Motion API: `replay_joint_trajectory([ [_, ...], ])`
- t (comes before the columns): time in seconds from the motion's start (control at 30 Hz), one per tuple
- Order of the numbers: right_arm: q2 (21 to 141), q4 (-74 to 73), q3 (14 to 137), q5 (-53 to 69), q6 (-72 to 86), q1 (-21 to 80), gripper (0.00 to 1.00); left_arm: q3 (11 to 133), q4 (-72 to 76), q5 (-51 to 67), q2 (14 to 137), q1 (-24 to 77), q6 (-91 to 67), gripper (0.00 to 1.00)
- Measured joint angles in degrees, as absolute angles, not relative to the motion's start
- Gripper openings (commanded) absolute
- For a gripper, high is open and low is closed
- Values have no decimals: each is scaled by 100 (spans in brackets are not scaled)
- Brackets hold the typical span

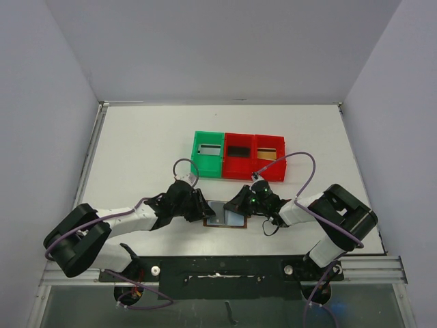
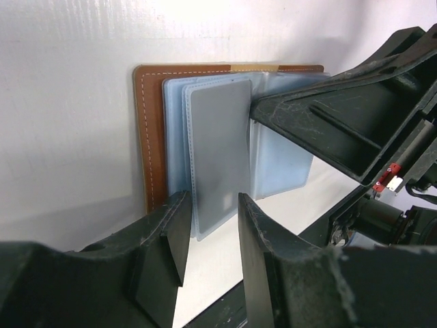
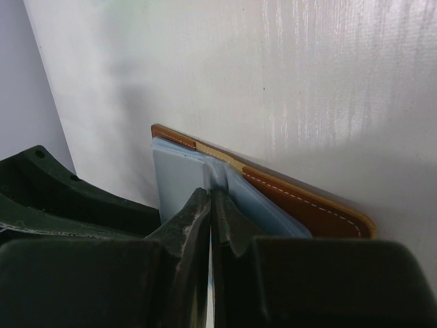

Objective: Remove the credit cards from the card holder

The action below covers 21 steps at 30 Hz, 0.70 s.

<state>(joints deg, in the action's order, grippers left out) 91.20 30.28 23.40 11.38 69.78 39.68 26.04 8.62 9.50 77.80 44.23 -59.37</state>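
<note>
Table (image 1: 136, 150) carries everything. At the back are 1 green bin (image 1: 207, 137) and 2 red bins (image 1: 239, 138), well apart from the work.

Card holder (image 2: 151, 137) lies open flat near the front edge, between the 2 arms. Brown leather is underneath and the pale blue pockets are fanned on top.

1 grey panel with a stitched edge is a flap of the holder, its free end pointing at the left arm. I can't see any cards.

Right pincer (image 3: 212, 198) is closed tight, and a thin pocket leaf appears to be nipped between its tips. I read that as the anchor hold on the holder.

Left pincer (image 2: 213, 205) is roughly a quarter open, with its fingers on either side of the flap's near end. I can't tell whether the pads are actually biting the flap's edges or just sitting beside them.

Step in hand, as I judge it, is gripping this flap. To do it well:
- Confirm a firm hold on the flap alone, not on the sleeve beside it.
- Pull any card straight along its long axis and stay low to the table. A twist will jam it in the pocket mouth.
- The right side should hold firm, or the whole holder will slide along with the flap.
- Go slowly. The flap is slick, so slip is likely.
</note>
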Motion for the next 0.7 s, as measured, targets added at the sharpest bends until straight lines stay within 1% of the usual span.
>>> replay_joint_trajectory([
  [0.1,9120,3030,2338,1140,6978,3968,0,2604,904,967,7780,4431,-5942,27],
  [0.23,9122,3035,2338,1142,6980,3966,0,2604,947,967,7780,4456,-5951,25],
  [0.47,9137,3048,2338,1188,6993,3942,0,2606,974,967,7780,4471,-5951,22],
  [0.7,9139,3063,2333,1197,6993,3940,0,2617,1011,969,7778,4497,-5951,22],
])
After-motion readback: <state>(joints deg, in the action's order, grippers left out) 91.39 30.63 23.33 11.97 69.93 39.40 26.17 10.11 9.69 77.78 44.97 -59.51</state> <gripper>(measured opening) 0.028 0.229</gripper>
